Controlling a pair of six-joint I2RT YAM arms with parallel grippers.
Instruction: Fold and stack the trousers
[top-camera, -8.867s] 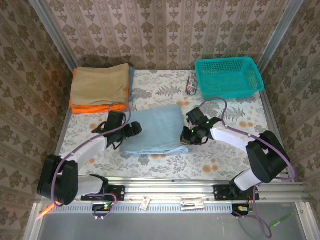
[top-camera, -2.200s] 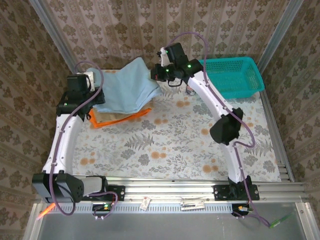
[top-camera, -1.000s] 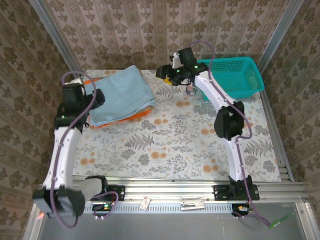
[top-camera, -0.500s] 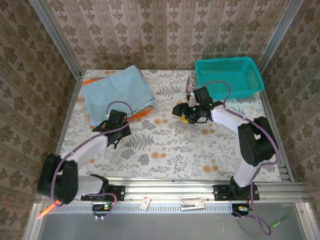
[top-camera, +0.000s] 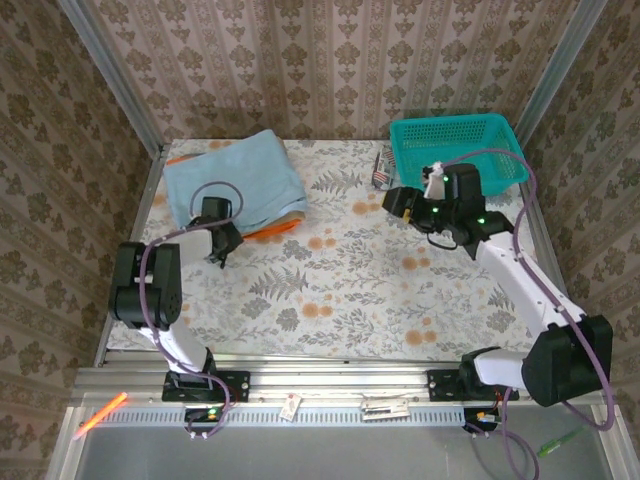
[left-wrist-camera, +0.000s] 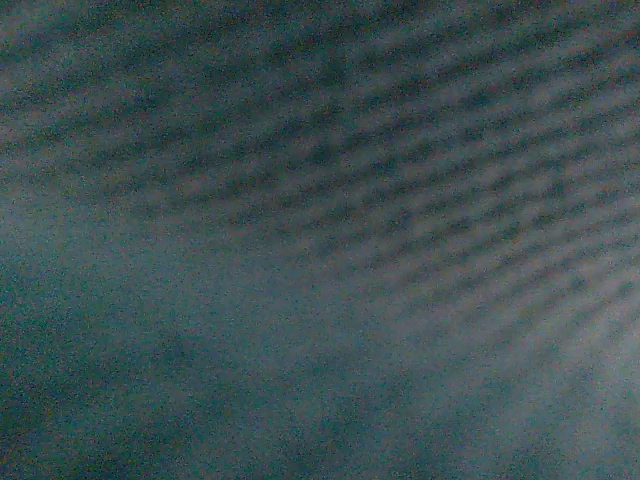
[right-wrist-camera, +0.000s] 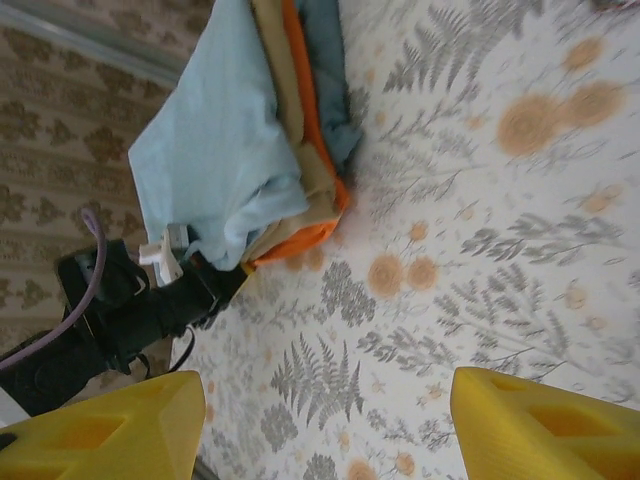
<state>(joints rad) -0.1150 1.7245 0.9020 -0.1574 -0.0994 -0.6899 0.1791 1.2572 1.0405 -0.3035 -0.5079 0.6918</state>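
Observation:
The trousers (top-camera: 232, 183) lie folded, pale blue, on top of a stack of garments at the back left of the table; in the right wrist view the trousers (right-wrist-camera: 215, 140) cover tan and orange layers. My left gripper (top-camera: 220, 242) sits shut against the near edge of that stack, and the left gripper (right-wrist-camera: 205, 290) shows as a black body with its tip under the blue corner. Whether cloth is pinched I cannot tell; its own camera gives a dark, blurred weave. My right gripper (top-camera: 396, 201) hovers open over the table, yellow fingers (right-wrist-camera: 545, 430) wide apart with nothing between.
An orange garment (top-camera: 272, 229) and a tan garment (right-wrist-camera: 318, 200) stick out below the trousers. A teal basket (top-camera: 460, 150) stands at the back right, with a small striped object (top-camera: 380, 171) beside it. The flowered table (top-camera: 330, 290) runs toward the near rail.
The left gripper has shut and come in to the stack's near edge. The right gripper has swung from the stack across to the right, near the basket. The trousers stay on the stack.

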